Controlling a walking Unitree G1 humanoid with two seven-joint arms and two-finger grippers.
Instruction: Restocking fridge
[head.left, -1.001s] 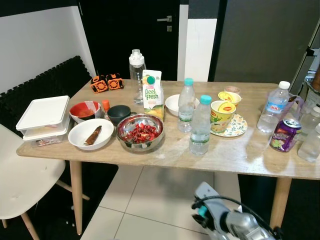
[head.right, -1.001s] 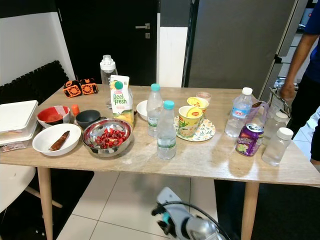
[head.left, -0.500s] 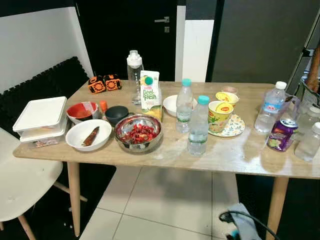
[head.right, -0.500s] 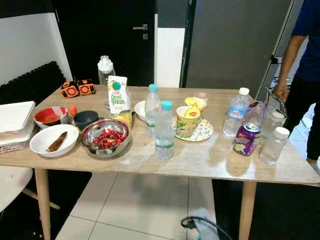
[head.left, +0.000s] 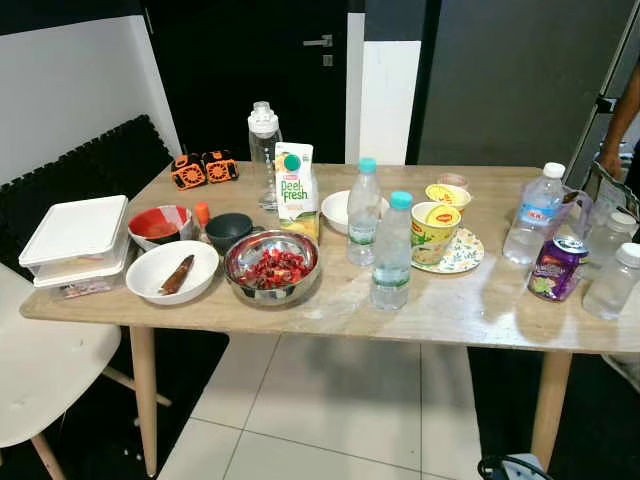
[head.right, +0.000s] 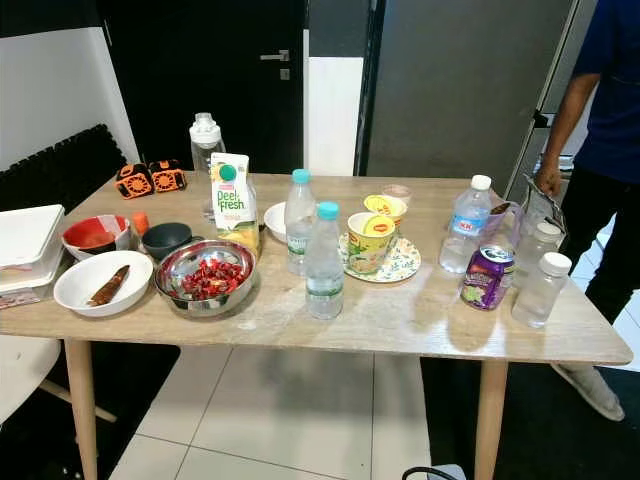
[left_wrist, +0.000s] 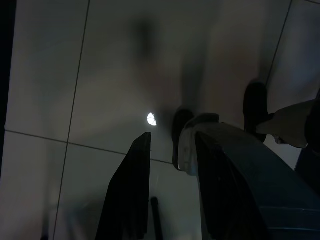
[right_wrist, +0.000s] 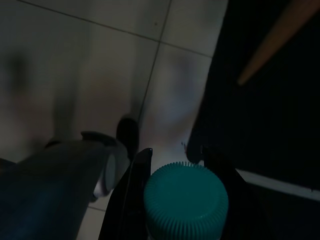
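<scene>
Two claws hang low over the tiled floor. My right gripper is closed around a bottle with a teal cap; my left gripper hangs idle, fingers slightly parted and holding nothing. Ahead stands a wooden table. On its near side sit a steel bowl of red pieces and two teal-capped water bottles. A juice carton stands behind the bowl. At far right stands a person.
</scene>
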